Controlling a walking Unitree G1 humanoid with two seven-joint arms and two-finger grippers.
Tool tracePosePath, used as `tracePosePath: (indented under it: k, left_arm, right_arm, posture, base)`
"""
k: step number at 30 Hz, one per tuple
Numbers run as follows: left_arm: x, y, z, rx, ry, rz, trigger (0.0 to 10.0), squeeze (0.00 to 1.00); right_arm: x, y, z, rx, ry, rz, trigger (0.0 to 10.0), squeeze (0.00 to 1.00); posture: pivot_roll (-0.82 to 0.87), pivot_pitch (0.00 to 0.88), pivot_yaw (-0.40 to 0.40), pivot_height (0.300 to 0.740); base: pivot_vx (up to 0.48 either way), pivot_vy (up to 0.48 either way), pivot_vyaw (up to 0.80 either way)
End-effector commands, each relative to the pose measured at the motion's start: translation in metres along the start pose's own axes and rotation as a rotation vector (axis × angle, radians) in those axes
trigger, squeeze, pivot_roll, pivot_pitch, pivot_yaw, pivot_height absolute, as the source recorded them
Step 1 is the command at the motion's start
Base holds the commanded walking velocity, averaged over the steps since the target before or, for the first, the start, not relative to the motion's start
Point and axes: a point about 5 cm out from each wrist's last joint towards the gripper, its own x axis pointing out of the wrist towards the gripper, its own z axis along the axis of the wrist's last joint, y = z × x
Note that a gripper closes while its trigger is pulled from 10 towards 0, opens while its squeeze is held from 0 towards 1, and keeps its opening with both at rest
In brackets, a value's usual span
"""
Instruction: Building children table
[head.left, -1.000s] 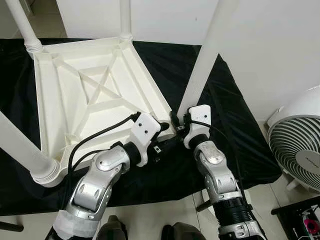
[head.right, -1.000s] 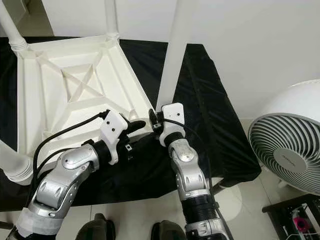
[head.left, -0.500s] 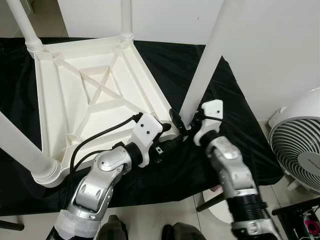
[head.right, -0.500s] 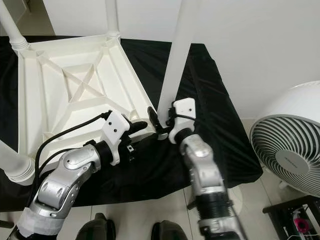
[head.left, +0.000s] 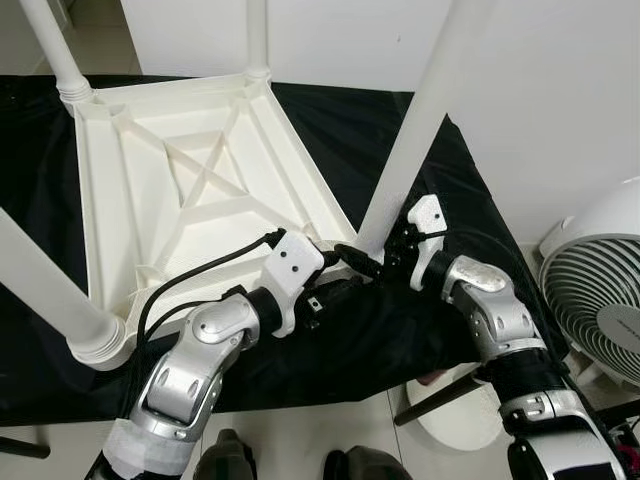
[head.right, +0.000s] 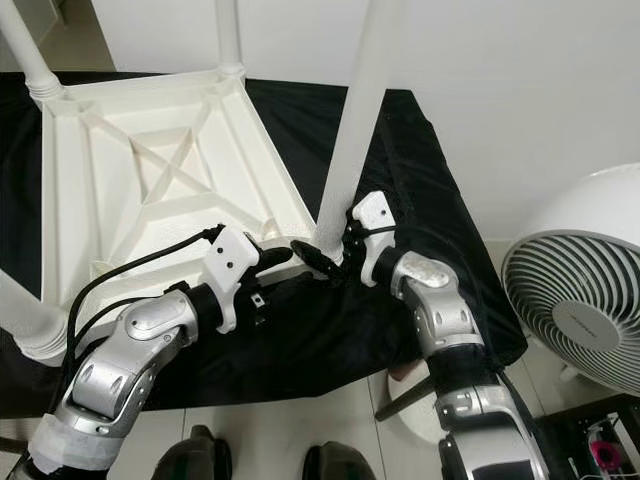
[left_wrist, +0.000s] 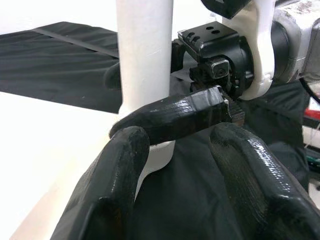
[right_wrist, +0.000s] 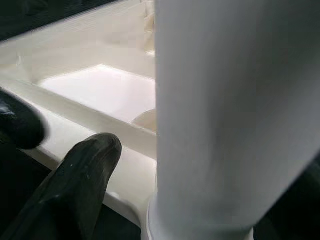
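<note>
Children's table (head.left: 190, 180), white plastic, lies upside down on the black cloth (head.left: 420, 170), its legs pointing up. Your right gripper (head.left: 372, 262) sits at the foot of the near-right leg (head.left: 415, 130), where the leg meets the table's corner; its fingers are spread around the leg base, one finger (left_wrist: 175, 117) curving across the front of it. Whether they press the leg, you cannot tell. Your left gripper (head.left: 335, 282) rests just beside that corner, its two fingers (left_wrist: 112, 180) parted, holding nothing.

Compared with a second ago, your right forearm has swung outward to the right and lies lower, while its gripper stays at the leg base; the left arm has barely moved.

All leg tops are cut off by the frame. The right wrist view is blurred, with the leg very close.
</note>
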Motion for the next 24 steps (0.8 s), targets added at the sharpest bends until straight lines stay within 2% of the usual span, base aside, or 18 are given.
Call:
tracePosePath:
  k: [1,2,3,4,12,19,20,21,24]
  left_arm:
    - [-0.002,-0.006,-0.001,0.005,0.003,-0.037,10.0,0.0]
    - [-0.005,-0.007,-0.003,0.013,0.014,-0.052,10.0,0.0]
    - [-0.005,-0.007,-0.003,0.013,0.014,-0.052,10.0,0.0]
    - [-0.008,-0.006,-0.002,0.013,0.017,-0.058,10.0,0.0]
    - [-0.009,-0.004,0.001,0.006,0.005,-0.068,10.0,0.0]
    - [-0.007,-0.006,0.001,-0.006,-0.003,-0.075,10.0,0.0]
    - [-0.006,-0.006,0.002,-0.014,-0.009,-0.067,10.0,0.0]
    - [-0.005,-0.006,0.002,-0.018,-0.014,-0.061,10.0,0.0]
    - [-0.001,-0.004,0.005,-0.038,-0.038,-0.031,10.0,0.0]
  right_arm:
    - [0.003,0.0,-0.007,-0.01,0.032,0.014,8.3,0.0]
    - [0.006,-0.001,-0.009,-0.001,0.035,0.015,3.5,0.0]
    - [0.006,-0.001,-0.009,-0.001,0.035,0.015,3.5,0.0]
    - [0.01,-0.005,-0.009,0.012,0.023,0.011,0.0,0.0]
    - [0.012,-0.014,-0.007,0.017,-0.033,-0.083,0.0,0.0]
    - [0.011,-0.007,-0.009,0.018,-0.073,-0.109,0.0,0.0]
    - [0.011,-0.004,-0.01,0.006,-0.071,-0.125,0.9,0.0]
    - [0.011,-0.002,-0.011,-0.004,-0.067,-0.142,10.0,0.0]
    - [0.012,0.01,-0.008,0.017,-0.107,-0.185,10.0,0.0]
  posture:
    - [0.03,0.013,-0.072,0.74]
    - [0.04,0.015,-0.071,0.74]
    - [0.04,0.015,-0.071,0.74]
    - [0.04,0.018,-0.066,0.74]
    - [0.04,0.027,-0.071,0.74]
    - [0.03,0.044,-0.068,0.74]
    - [0.03,0.046,-0.066,0.74]
    - [0.03,0.047,-0.066,0.74]
    - [0.02,0.051,-0.058,0.74]
  base:
    - [0.0,0.0,0.0]
    - [0.0,0.0,0.0]
    - [0.0,0.0,0.0]
    - [0.0,0.0,0.0]
    - [0.0,0.0,0.0]
    - [0.0,0.0,0.0]
    - [0.0,0.0,0.0]
    - [0.0,0.0,0.0]
    - [0.0,0.0,0.0]
